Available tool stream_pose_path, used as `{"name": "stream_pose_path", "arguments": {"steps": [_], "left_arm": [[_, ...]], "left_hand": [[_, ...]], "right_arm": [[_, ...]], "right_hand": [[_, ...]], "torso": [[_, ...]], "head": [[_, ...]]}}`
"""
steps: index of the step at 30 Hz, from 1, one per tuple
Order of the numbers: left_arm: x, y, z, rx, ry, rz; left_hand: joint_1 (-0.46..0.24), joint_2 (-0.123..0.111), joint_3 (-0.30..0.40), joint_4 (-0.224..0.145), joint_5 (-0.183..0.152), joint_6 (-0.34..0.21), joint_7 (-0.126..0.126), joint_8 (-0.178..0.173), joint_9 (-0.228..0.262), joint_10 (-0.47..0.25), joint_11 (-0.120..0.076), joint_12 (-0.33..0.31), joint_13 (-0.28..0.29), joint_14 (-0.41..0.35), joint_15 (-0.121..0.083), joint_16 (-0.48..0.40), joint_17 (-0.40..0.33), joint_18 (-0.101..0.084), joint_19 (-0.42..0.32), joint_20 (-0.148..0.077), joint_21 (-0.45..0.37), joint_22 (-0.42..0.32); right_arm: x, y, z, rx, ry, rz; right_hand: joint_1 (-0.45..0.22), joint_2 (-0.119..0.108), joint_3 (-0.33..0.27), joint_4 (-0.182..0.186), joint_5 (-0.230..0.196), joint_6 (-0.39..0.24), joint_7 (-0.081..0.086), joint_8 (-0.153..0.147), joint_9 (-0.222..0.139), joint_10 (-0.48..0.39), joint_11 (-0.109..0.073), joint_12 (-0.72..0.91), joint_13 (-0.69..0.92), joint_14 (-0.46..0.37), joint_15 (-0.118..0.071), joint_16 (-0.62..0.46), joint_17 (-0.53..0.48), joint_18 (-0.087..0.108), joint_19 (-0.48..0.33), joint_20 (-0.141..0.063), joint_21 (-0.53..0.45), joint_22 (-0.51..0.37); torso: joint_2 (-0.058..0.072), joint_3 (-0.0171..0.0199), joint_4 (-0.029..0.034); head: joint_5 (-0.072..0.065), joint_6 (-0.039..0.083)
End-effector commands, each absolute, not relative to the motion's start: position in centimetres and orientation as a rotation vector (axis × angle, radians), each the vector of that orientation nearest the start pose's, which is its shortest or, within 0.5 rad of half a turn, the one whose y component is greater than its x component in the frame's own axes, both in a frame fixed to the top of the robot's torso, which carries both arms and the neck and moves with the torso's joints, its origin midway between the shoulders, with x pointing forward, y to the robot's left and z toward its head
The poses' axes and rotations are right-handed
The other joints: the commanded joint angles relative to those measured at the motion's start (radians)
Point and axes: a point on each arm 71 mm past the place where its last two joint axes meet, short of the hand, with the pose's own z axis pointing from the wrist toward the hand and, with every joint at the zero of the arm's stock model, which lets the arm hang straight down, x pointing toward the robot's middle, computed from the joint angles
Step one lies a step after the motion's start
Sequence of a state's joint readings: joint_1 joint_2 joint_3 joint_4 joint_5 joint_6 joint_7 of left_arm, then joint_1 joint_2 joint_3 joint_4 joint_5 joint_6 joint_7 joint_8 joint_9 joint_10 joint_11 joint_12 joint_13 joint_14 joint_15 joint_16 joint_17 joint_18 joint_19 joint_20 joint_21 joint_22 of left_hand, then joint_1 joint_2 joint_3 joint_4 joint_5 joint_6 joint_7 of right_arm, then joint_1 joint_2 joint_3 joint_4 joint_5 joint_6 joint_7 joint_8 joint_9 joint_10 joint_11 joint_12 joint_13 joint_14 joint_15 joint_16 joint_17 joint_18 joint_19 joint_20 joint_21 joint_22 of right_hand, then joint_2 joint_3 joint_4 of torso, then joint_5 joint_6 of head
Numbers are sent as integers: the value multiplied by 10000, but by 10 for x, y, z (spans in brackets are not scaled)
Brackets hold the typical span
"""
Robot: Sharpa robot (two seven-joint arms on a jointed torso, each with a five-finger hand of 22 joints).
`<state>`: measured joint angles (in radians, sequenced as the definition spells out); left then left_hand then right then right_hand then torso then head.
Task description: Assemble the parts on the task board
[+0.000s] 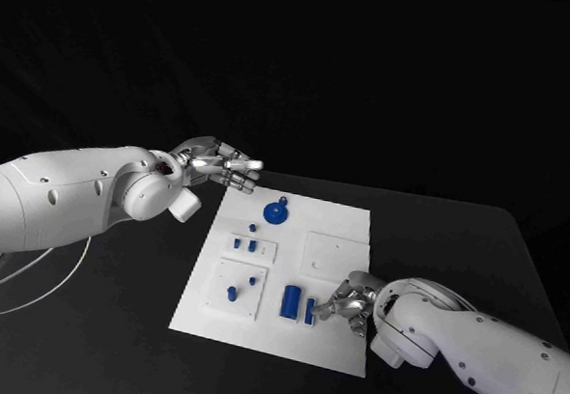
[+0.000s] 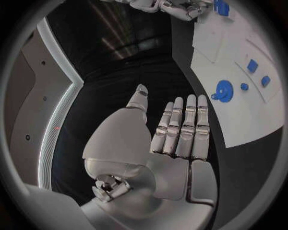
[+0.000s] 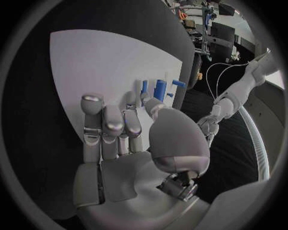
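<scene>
My right hand [image 1: 351, 304] sits low over the right edge of the task board [image 1: 336, 244], fingers [image 3: 103, 125] roughly together and curled, thumb tip close to the upright blue parts [image 1: 292, 302]; I can't tell whether it's touching or pinching one, so grasp state is unclear. Probably placed there to work on those parts. My left hand [image 1: 219, 167] hovers off the far left corner of the board above the table [image 1: 504, 243], fingers [image 2: 182, 127] straight, side by side, holding nothing, likely parked clear. The round blue part [image 1: 275, 213] lies near the board's far edge, with smaller blue pieces [image 1: 244, 245] mid-board. Assembly looks not yet finished.
</scene>
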<state>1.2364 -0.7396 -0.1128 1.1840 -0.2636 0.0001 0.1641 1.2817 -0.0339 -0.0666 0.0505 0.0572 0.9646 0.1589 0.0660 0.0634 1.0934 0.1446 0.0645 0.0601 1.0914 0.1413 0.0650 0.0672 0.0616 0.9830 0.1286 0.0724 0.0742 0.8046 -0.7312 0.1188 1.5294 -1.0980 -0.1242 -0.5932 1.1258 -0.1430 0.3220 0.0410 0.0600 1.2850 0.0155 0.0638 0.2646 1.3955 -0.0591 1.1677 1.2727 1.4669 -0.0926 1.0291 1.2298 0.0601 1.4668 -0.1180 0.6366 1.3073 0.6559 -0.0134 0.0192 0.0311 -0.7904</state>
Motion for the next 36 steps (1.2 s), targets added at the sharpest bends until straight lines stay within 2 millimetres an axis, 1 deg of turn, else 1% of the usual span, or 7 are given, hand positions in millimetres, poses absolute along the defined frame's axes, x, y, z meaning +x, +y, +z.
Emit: {"name": "stream_pose_path", "arguments": {"steps": [1, 12, 25, 28, 31, 35, 36], "left_arm": [[535, 242, -216, -8900, 18175, -13313], [537, 244, -212, -9082, 17278, -13385], [552, 255, -209, -10331, 15309, -13256], [559, 258, -209, -10621, 14866, -13132], [567, 260, -210, -10774, 14527, -13041], [575, 260, -210, -10837, 14270, -13005], [577, 259, -210, -10864, 14201, -12997]], "left_hand": [[-5, 100, -58, -43, -6, 53, 27, 10, 9, -44, 24, -29, 12, -1, 33, -23, 14, -48, 51, 40, 46, 0], [32, 153, -90, -136, 9, 92, 9, 11, 8, 55, -7, -30, 11, 92, 3, -23, 15, -45, 95, 18, 61, 4], [178, 556, -235, -520, 110, 362, -206, 7, 8, 207, -93, -37, 7, 47, -36, -37, -8, -76, 136, -13, 60, 1], [189, 644, -248, -545, 130, 408, -353, 6, 6, 102, -193, -40, 0, -169, -96, -43, -20, -43, 124, 26, 59, 1], [187, 766, -305, -588, 146, 468, -491, -2, 0, -175, -335, -41, -15, -372, -172, -37, -32, 177, 75, 220, 61, 1], [169, 846, -333, -612, 144, 319, -536, -18, -16, -334, -390, -54, -21, -362, -196, -46, -47, 388, 19, 393, 60, 0], [163, 855, -336, -616, 148, 306, -550, -18, -16, -365, -402, -54, -22, -426, -217, -41, -46, 429, 9, 436, 59, -1]], "right_arm": [[403, -172, -340, 5300, 23671, 5247], [416, -202, -314, 6318, 22361, 8116], [501, -264, -267, 9317, 17593, 11130], [522, -273, -264, 10013, 16448, 11600], [539, -276, -261, 10506, 15422, 12129], [550, -276, -261, 10792, 14753, 12453], [552, -275, -262, 10853, 14624, 12525]], "right_hand": [[-144, -181, -460, 231, 169, -42, 19, 1, -20, -134, 72, -149, -73, 3, -51, -115, -55, -96, 482, -37, -145, 644], [422, 174, -3500, 1093, 1222, -1694, 586, -4, -784, -945, 441, -1030, -955, -460, 200, -1110, -676, 246, 257, 232, -2444, -3], [962, 1870, -4076, -1094, 2224, -1943, 818, 4, -1187, -3000, 832, -5252, -5725, -2461, 760, -4733, -4624, 87, -1552, 812, -5731, -3856], [1175, 2111, -3719, -1366, 2410, -2352, 1120, -14, -1567, -3472, 1368, -8105, -8543, -3797, 1459, -6510, -6317, -48, -3857, 1462, -5730, -5702], [1111, 2177, -3258, -1648, 2499, -2693, 937, -15, -2023, -3846, 1688, -10505, -11587, -4723, 2038, -8749, -8901, -3, -5540, 2330, -5749, -8161], [755, 2102, -2903, -1968, 2463, -3228, 859, -63, -2060, -4000, 1700, -11052, -12130, -4426, 2077, -9618, -11722, 947, -5948, 3335, -5655, -10830], [592, 2142, -2728, -2118, 2454, -3250, 878, -40, -2051, -4110, 1716, -11033, -12133, -4379, 2062, -9636, -11677, 2010, -5867, 4116, -5798, -12170]], "torso": [[-3, 1, -5], [-29, 3, -25], [-385, 30, -151], [-507, 25, -186], [-555, 17, -248], [-574, 28, -270], [-594, 37, -267]], "head": [[-27, 71], [-195, 555], [-485, 1730], [-535, 1997], [-578, 2249], [-595, 2430], [-582, 2466]]}}
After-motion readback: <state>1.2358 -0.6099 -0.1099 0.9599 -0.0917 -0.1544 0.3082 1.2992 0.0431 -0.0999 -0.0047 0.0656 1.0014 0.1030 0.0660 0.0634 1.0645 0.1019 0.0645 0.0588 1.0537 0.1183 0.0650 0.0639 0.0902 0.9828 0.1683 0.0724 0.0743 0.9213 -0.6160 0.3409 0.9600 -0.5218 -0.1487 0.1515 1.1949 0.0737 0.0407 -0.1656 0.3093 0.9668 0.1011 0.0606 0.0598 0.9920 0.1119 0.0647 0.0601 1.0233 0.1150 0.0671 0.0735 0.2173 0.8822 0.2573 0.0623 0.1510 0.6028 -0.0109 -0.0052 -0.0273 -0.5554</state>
